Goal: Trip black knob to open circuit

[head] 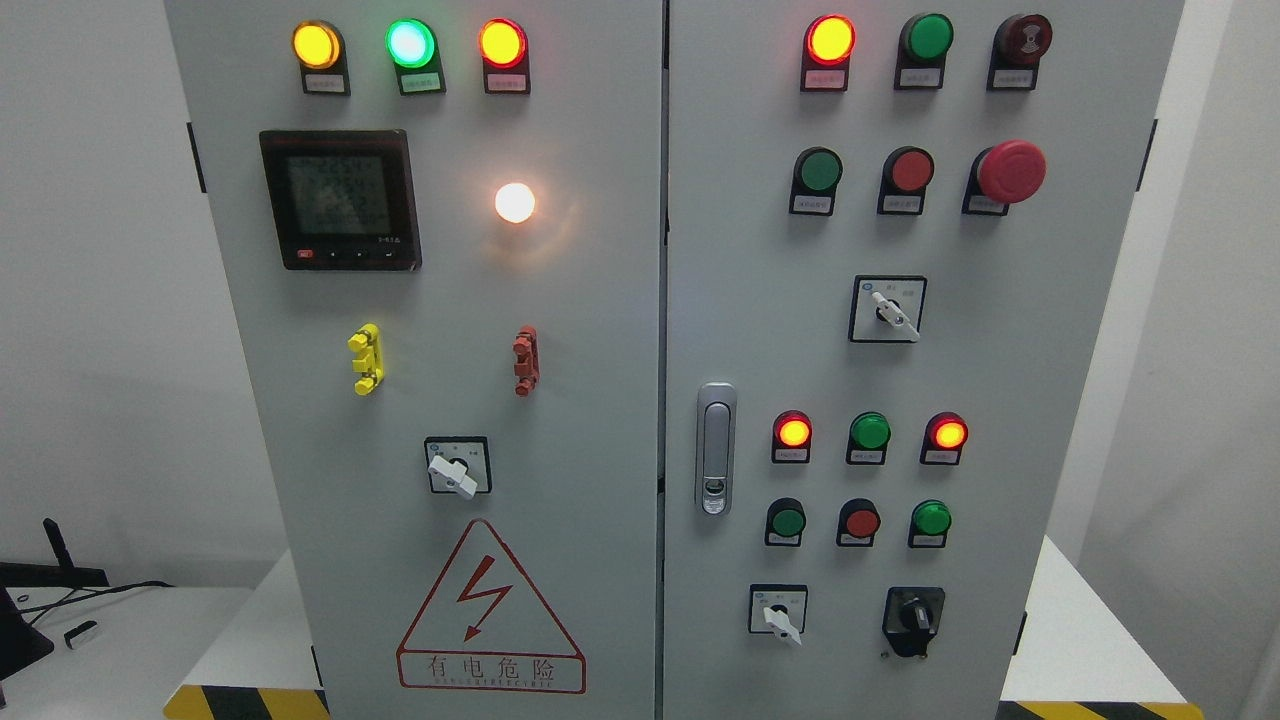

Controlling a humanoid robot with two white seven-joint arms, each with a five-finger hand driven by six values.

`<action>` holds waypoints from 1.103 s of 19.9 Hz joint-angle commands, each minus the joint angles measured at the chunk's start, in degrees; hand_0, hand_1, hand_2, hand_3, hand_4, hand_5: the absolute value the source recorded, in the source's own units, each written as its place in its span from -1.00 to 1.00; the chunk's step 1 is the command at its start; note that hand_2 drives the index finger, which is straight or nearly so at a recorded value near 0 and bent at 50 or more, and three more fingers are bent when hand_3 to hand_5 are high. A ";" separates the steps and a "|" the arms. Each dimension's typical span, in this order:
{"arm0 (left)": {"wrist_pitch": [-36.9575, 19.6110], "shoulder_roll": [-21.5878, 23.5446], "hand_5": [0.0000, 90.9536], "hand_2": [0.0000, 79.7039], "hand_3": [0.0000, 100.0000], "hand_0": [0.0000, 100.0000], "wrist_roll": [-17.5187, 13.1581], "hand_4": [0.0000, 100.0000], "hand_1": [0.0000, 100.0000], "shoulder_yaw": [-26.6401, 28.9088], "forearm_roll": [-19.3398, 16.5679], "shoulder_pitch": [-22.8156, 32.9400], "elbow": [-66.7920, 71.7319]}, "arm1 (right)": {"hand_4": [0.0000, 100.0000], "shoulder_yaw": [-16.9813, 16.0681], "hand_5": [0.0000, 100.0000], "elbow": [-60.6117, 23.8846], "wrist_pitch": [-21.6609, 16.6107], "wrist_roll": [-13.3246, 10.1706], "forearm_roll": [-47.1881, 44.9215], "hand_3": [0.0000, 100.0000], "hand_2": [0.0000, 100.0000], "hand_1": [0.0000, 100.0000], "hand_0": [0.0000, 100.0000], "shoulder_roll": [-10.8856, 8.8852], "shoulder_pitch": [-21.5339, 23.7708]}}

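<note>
Reaching for the black knob (913, 618) comes first, since neither hand shows anywhere in view, so no telling whether fingers are spread or curled. Sits at the bottom right of the cabinet (600, 300), just right of a white-handled switch (779, 613) and below the lowest row of buttons. Best approached straight on from the right, pinching the short black grip across its flats and turning firmly until a click would be expected, without brushing the white-handled switch alongside. Worth steering clear of the red mushroom button (1010, 172) well above the knob, near the top right. Counted on the two doors: one black knob; three white-handled switches, the others higher on the right door (889, 311) and on the left door (457, 468); one door latch (715, 450) up and left of the knob; one meter screen (340, 199) far up left; one white lamp (515, 202); one yellow clip (366, 359) and one red clip (526, 360); one lightning warning triangle (490, 610) left of the knob.
</note>
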 commanded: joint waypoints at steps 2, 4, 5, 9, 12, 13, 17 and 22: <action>0.01 0.06 -1.00 -1.00 -1.00 -0.76 0.02 -1.00 -0.22 0.00 0.27 0.00 0.00 | 0.58 -3.75 0.76 -28.03 -0.99 -0.55 -0.08 0.33 -0.49 0.17 -0.37 1.41 3.01; 0.01 0.06 -1.00 -1.00 -1.00 -0.76 0.02 -1.00 -0.22 0.00 0.27 0.00 0.00 | 0.66 -4.11 0.87 -32.00 -1.60 -0.55 -0.08 0.40 -0.45 0.21 -0.34 1.41 3.54; 0.01 -0.03 -1.00 -1.00 -1.00 -0.76 0.02 -1.00 -0.22 0.00 0.27 0.00 0.00 | 0.70 -4.46 0.91 -33.67 -2.22 -0.55 -0.08 0.45 -0.43 0.22 -0.33 1.41 3.54; 0.01 -0.03 -1.00 -1.00 -1.00 -0.76 0.02 -1.00 -0.22 0.00 0.27 0.00 0.00 | 0.75 -4.81 0.96 -38.25 -2.22 -1.87 0.09 0.49 -0.40 0.22 -0.31 1.50 2.76; 0.01 -0.03 -1.00 -1.00 -1.00 -0.76 0.02 -1.00 -0.22 0.00 0.27 0.00 0.00 | 0.77 -4.81 0.97 -39.05 -1.70 -3.36 0.27 0.51 -0.39 0.22 -0.32 1.58 0.30; 0.01 -0.03 -1.00 -1.00 -1.00 -0.76 0.02 -1.00 -0.22 0.00 0.27 0.00 0.00 | 0.77 -4.98 0.97 -39.31 -1.35 -3.63 0.97 0.51 -0.39 0.22 -0.33 1.58 -0.67; 0.01 -0.03 -1.00 -1.00 -1.00 -0.76 0.02 -1.00 -0.22 0.00 0.27 0.00 0.00 | 0.78 -6.92 0.98 -40.89 1.81 -5.47 5.62 0.51 -0.39 0.22 -0.35 1.67 -4.36; 0.01 -0.03 -1.00 -1.00 -1.00 -0.76 0.02 -1.00 -0.22 0.00 0.27 0.00 0.00 | 0.82 -6.92 1.00 -41.68 9.19 -10.30 10.63 0.57 -0.39 0.30 -0.40 1.76 -9.98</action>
